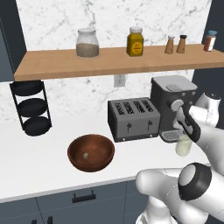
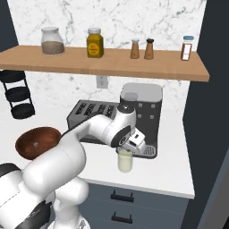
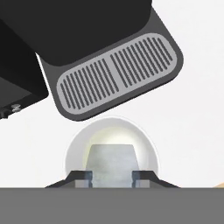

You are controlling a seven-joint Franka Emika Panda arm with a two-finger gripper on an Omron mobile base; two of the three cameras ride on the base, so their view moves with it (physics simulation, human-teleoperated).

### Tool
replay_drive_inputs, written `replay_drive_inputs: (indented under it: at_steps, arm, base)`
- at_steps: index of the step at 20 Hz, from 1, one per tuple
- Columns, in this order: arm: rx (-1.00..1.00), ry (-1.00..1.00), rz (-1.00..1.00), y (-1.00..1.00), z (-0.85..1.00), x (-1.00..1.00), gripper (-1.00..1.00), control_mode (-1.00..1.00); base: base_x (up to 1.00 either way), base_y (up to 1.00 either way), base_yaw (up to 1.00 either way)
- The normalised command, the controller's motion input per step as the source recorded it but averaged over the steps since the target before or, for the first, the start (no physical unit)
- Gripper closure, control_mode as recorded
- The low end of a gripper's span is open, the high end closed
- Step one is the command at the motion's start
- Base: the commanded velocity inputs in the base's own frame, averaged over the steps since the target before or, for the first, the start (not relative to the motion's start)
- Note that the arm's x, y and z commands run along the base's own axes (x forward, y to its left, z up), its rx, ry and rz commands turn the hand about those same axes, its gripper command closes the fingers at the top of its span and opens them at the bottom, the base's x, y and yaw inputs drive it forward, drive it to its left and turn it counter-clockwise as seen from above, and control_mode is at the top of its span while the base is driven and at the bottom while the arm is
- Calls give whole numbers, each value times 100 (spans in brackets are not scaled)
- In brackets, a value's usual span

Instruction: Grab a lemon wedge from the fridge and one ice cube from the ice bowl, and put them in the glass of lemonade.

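While the arm reaches over the right end of the desk (image 1: 35, 175), the gripper (image 3: 112, 177) hangs straight above the glass of lemonade (image 2: 125, 161), which stands just in front of the coffee machine's (image 2: 142, 107) drip tray (image 3: 118, 74), near the front edge. In the hand view a pale grey block, looks like the ice cube (image 3: 112, 164), sits between the two fingers (image 3: 85, 177), narrow gap, pinched on it, right over the glass mouth. Ice bowl (image 1: 91, 152) sits toward the middle of the desk, near the front edge, left of the toaster (image 1: 133, 118), one small pale cube inside. Toaster is beside the coffee machine against the back wall. Black three-tier rack (image 1: 30, 107) at the back left corner. Jars and shakers on the wooden shelf (image 1: 109, 61) above. Can't tell whether the lemon wedge is in the glass.
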Motion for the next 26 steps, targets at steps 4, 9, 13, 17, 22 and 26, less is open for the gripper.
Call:
replay_drive_inputs:
  at_steps: [4, 9, 13, 17, 22, 26]
  arm:
    - [0, 0, 0, 0, 0, 0, -100, -100]
    - [0, 0, 0, 0, 0, 0, -100, -100]
    - [0, 0, 0, 0, 0, 0, -100, -100]
    - [0, 0, 0, 0, 0, 0, -100, -100]
    - [2, -9, 0, 0, 20, -4, -100, -100]
    - [5, -10, 0, 0, 31, 0, -100, -100]
  base:
    - [0, 0, 0]
    - [0, 0, 0]
    - [0, 0, 0]
    - [0, 0, 0]
    - [0, 0, 0]
    - [0, 0, 0]
